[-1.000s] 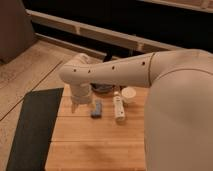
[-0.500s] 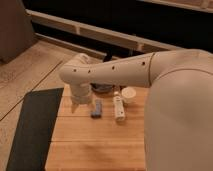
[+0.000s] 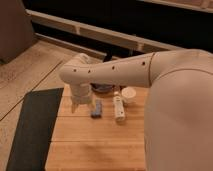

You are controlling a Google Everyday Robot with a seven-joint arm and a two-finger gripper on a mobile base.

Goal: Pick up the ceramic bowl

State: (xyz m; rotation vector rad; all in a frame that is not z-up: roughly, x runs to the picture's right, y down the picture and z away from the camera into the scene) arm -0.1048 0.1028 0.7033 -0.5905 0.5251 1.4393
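Over the wooden table (image 3: 100,145), my gripper (image 3: 81,102) hangs beside the ceramic bowl (image 3: 103,89) to reach its rim; its fingers are parted.

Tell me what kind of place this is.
Probably an office kitchenette or a lab: a wooden table holding the ceramic bowl and a white cup, with a dark floor mat alongside. The gripper hangs over the table beside the bowl.

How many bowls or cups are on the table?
2: the bowl at the far edge, partly behind the arm; the cup just right of it. The pincer hangs left of the bowl. The arm may hide others.
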